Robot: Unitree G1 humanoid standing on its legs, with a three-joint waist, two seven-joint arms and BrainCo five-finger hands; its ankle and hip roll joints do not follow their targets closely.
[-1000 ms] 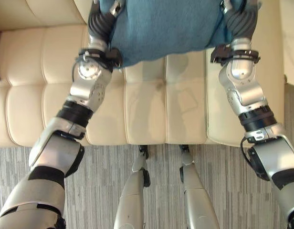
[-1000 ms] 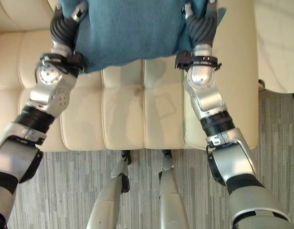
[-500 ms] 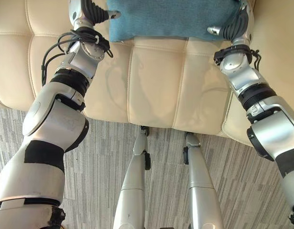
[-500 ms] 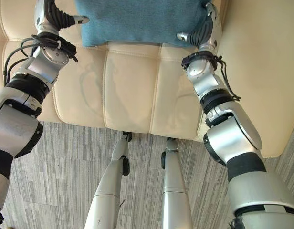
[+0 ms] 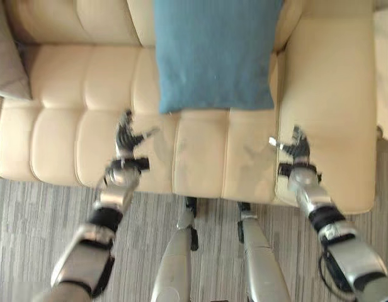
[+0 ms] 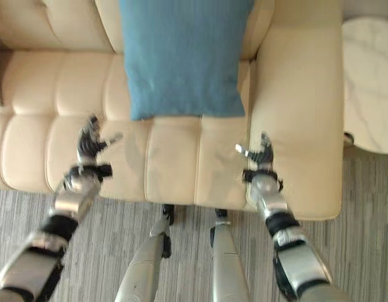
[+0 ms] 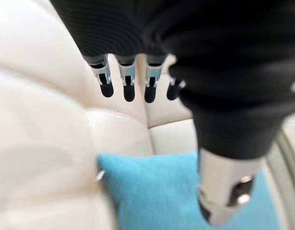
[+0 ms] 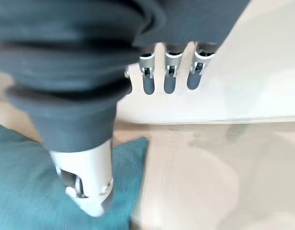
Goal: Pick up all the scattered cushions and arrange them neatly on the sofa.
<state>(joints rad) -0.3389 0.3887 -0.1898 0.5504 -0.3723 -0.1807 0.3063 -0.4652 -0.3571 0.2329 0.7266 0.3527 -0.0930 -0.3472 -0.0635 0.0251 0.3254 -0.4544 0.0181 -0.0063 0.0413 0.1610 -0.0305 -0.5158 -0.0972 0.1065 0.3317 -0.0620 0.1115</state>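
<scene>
A blue cushion [image 5: 213, 53] leans against the backrest of the cream sofa [image 5: 62, 119], at its right end beside the armrest [image 5: 326, 94]. Its lower edge rests on the seat. My left hand [image 5: 126, 139] hovers open over the seat, below and left of the cushion, fingers straight and holding nothing. My right hand [image 5: 297, 146] is open over the inner edge of the armrest, below and right of the cushion. In the left wrist view the cushion [image 7: 157, 191] lies past my straight fingers [image 7: 128, 84]. In the right wrist view its corner [image 8: 23, 177] shows beside the thumb.
A grey cushion [image 5: 5, 63] sits at the sofa's far left edge. A white round table [image 6: 370, 82] stands right of the armrest. Striped grey carpet [image 5: 30, 220] runs along the sofa front.
Both hands have let go of the blue cushion and pulled back toward me. The cushion now rests against the backrest. The camera view has shifted too.
</scene>
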